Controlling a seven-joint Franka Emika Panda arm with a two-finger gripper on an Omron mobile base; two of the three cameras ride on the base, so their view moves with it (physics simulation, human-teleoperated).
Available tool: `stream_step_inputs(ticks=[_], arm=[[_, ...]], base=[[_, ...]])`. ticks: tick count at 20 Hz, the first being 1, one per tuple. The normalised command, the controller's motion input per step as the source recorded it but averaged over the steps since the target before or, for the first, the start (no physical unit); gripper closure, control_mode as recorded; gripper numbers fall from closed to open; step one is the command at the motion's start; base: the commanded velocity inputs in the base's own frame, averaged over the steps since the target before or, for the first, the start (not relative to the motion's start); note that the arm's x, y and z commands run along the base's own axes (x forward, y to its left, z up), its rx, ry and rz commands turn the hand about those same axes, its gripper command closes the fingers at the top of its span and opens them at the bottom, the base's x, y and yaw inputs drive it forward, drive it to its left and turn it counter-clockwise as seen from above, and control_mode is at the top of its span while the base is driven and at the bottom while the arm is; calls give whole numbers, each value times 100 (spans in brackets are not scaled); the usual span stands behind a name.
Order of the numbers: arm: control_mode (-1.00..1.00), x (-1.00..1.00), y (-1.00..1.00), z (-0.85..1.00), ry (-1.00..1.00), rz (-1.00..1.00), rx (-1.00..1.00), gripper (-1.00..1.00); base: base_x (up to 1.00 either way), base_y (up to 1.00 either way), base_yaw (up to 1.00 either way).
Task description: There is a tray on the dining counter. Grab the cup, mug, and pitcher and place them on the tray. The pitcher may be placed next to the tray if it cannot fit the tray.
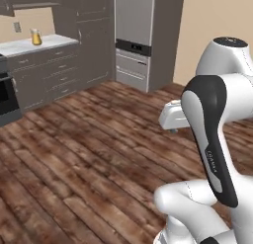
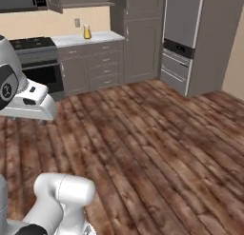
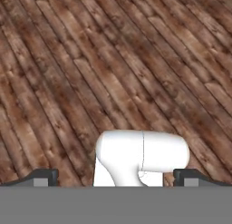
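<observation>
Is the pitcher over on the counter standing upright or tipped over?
Upright. The pitcher stands on its base on the far counter, orange liquid level inside.

the pitcher, holding orange-yellow liquid, stands upright far left on a short marble counter over grey drawers. a dark oven sits at the left edge, a tall grey fridge unit far centre. wood plank floor spreads near. the white arm rises near right.

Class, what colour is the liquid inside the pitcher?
Orange-yellow, clearest in the right base view: pitcher.
</observation>
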Motion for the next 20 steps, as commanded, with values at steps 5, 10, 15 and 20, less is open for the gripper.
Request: stream_step_inputs(ticks=[5, 10, 15, 20], arm=[[100, 0, 0, 0, 0, 0, 0, -100], [100, 0, 0, 0, 0, 0, 0, -100], [100, 0, 0, 0, 0, 0, 0, -100], [100, 0, 0, 0, 0, 0, 0, -100]], base=[[100, -2, 30], [100, -25, 15], [100, -39, 10], [100, -36, 9]])
